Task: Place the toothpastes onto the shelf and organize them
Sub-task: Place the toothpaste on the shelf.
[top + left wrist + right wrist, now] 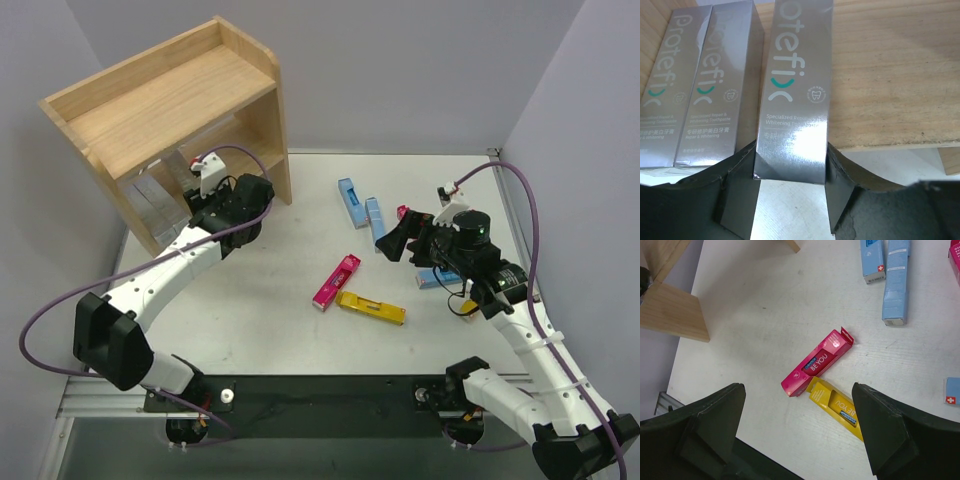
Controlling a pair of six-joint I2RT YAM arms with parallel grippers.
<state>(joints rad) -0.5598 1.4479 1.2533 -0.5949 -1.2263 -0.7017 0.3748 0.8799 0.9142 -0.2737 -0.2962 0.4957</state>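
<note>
Right gripper: dark fingers wide apart, nothing between them, above the white table.
Magenta BEYOU carton: lying flat, diagonal, lower end touching the yellow carton.
Light blue cartons: one short-cropped just beside a longer one, top right; a third is cut off at the right edge.
Wooden shelf panel: left.

3 cartons abreast on shelf.

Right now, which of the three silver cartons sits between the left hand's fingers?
The rightmost silver carton in the left wrist view: the left hand has it between its fingers, while the other two sit side by side, untouched.
</note>
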